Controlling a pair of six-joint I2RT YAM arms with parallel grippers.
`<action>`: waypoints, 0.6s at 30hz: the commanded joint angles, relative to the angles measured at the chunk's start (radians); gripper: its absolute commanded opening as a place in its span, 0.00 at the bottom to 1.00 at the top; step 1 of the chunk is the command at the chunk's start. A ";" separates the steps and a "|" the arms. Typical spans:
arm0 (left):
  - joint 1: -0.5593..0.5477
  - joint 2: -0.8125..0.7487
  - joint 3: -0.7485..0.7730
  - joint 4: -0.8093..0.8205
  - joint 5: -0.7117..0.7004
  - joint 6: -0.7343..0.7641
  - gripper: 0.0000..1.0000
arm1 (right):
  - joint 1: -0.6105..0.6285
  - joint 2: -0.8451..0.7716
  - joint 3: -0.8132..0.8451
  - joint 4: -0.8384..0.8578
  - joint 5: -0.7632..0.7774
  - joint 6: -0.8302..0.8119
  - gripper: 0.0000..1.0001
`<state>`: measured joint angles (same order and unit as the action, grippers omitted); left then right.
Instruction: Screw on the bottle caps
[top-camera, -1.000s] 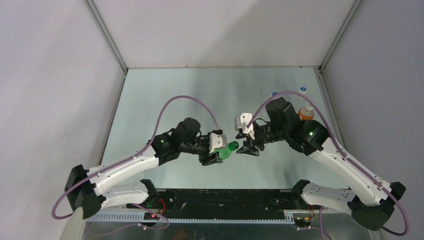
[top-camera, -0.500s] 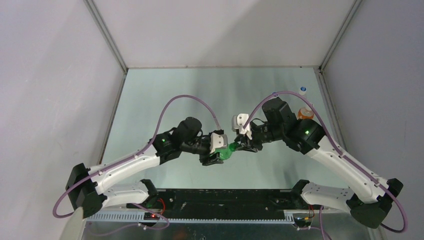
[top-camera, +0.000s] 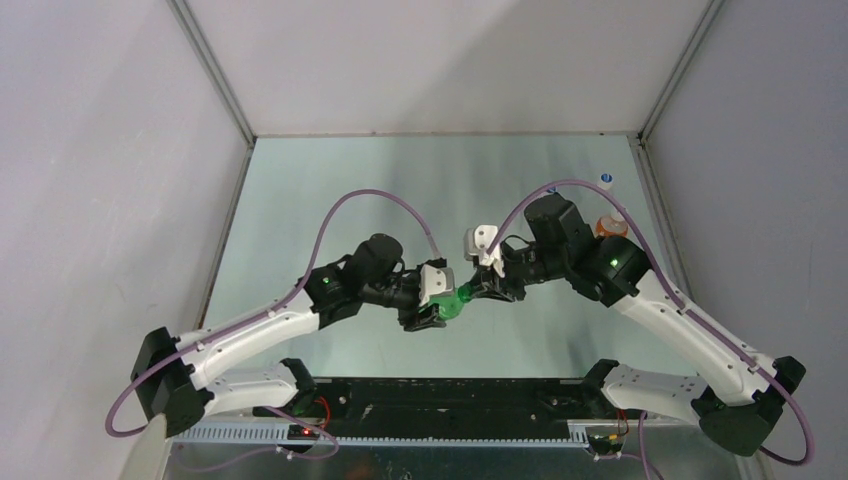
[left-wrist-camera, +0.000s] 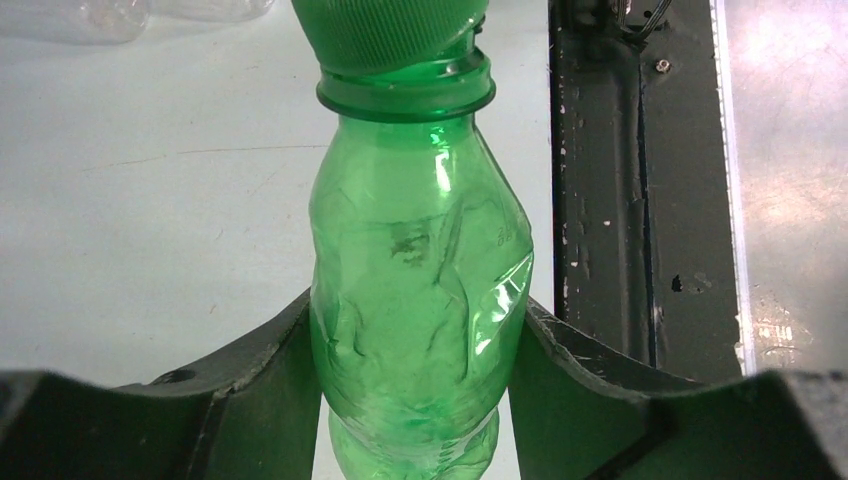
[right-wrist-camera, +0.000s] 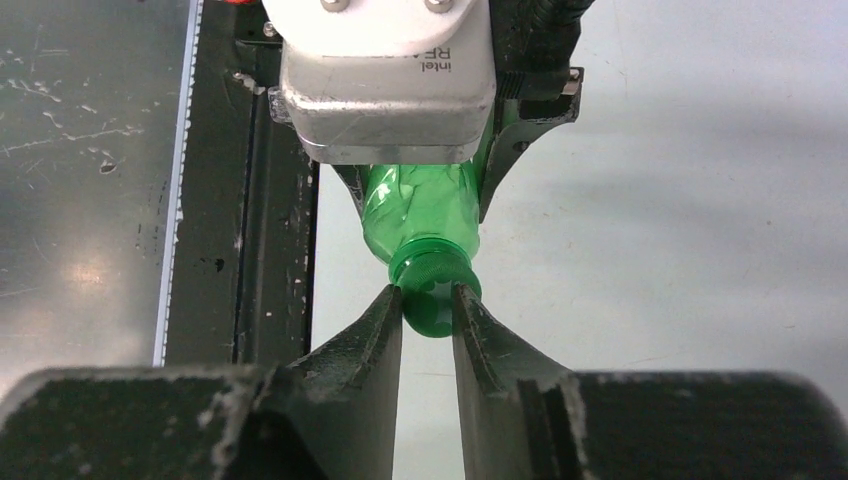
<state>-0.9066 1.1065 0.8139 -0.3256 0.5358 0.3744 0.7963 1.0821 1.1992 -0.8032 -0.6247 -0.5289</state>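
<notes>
Grey-green table (top-camera: 330, 190), walled on three sides; both arms meet above its near middle. Left gripper (left-wrist-camera: 420, 335) clamps green bottle (left-wrist-camera: 420, 270) by the body, long axis tilted steeply up, neck toward the right arm. Right gripper (right-wrist-camera: 428, 305) pinches green cap (right-wrist-camera: 432, 318), sitting askew on the neck. White-and-blue cap (top-camera: 606, 180) at far right edge. Open surface leftward and beyond.

I saw the green bottle (left-wrist-camera: 420, 300) as glossy, crumpled translucent plastic, the green cap (left-wrist-camera: 385, 30) finely ribbed and matt, the table (top-camera: 300, 200) dull and smooth.
</notes>
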 joint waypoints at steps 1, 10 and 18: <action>0.004 -0.053 0.008 0.160 0.016 -0.061 0.00 | -0.001 0.010 0.028 -0.011 -0.046 0.036 0.25; 0.017 -0.124 -0.118 0.424 -0.069 -0.243 0.00 | -0.003 0.001 0.014 0.008 -0.055 0.074 0.23; 0.018 -0.120 -0.132 0.492 -0.063 -0.273 0.00 | 0.001 -0.004 0.002 0.033 -0.062 0.093 0.22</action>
<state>-0.8940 1.0119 0.6559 0.0051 0.4637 0.1375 0.7910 1.0813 1.2045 -0.7876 -0.6586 -0.4599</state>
